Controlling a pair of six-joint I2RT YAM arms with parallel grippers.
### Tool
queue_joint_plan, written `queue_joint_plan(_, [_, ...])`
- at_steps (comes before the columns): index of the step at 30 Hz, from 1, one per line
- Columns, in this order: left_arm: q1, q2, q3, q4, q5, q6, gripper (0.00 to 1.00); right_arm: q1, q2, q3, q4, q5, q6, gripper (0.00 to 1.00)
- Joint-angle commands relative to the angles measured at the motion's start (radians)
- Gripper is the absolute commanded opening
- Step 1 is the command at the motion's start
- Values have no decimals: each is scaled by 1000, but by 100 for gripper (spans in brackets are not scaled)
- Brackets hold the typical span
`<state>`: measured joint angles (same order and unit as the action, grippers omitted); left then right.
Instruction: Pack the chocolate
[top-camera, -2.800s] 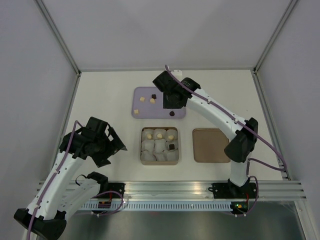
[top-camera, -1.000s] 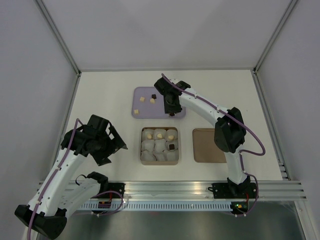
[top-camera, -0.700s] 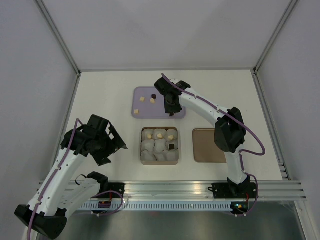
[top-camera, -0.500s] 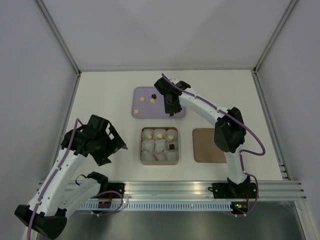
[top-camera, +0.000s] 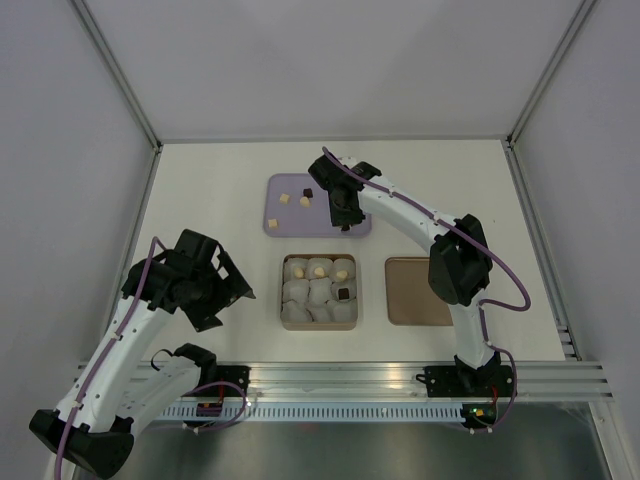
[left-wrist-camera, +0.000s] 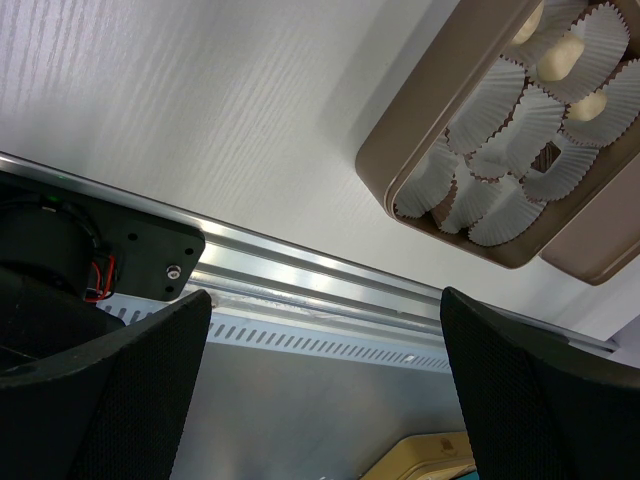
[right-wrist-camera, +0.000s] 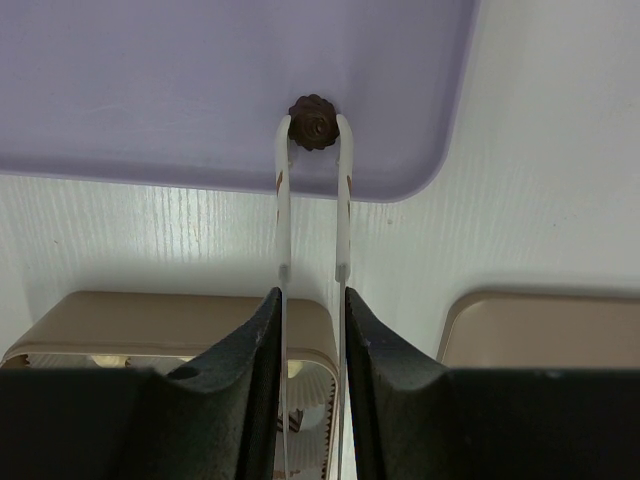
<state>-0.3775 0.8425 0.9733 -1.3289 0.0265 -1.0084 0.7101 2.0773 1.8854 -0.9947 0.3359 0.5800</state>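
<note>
My right gripper (right-wrist-camera: 314, 130) reaches down to the near right corner of the purple tray (right-wrist-camera: 200, 80). Its thin white tips are shut on a round dark chocolate (right-wrist-camera: 314, 121) that rests on the tray. From above, that piece peeks out at the right gripper's near edge. Three tan pieces (top-camera: 285, 199) (top-camera: 304, 202) and one dark piece (top-camera: 308, 191) lie at the tray's left. The tan box (top-camera: 283, 292) holds white paper cups, some with tan pieces (top-camera: 320, 270) and one with a dark piece (top-camera: 343, 294). My left gripper (left-wrist-camera: 325, 400) hangs open and holds nothing, left of the box.
The flat brown lid (top-camera: 421, 291) lies right of the box. An aluminium rail (top-camera: 400, 375) runs along the table's near edge. Grey walls close in the table on three sides. The box (left-wrist-camera: 400, 140) shows at the upper right in the left wrist view.
The right gripper's tips have closed a little further on the dark chocolate at the tray's corner. Earlier the right arm came down onto that corner. The left arm has stayed still.
</note>
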Motion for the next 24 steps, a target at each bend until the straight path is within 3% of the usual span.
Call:
queue_joint_plan(1, [-4, -3, 16, 13, 3, -22, 100, -3, -31, 18, 8, 25, -26, 14])
queue_joint_plan(24, [-4, -11, 21, 11, 9, -27, 99, 8, -233, -100, 51, -37, -69, 14])
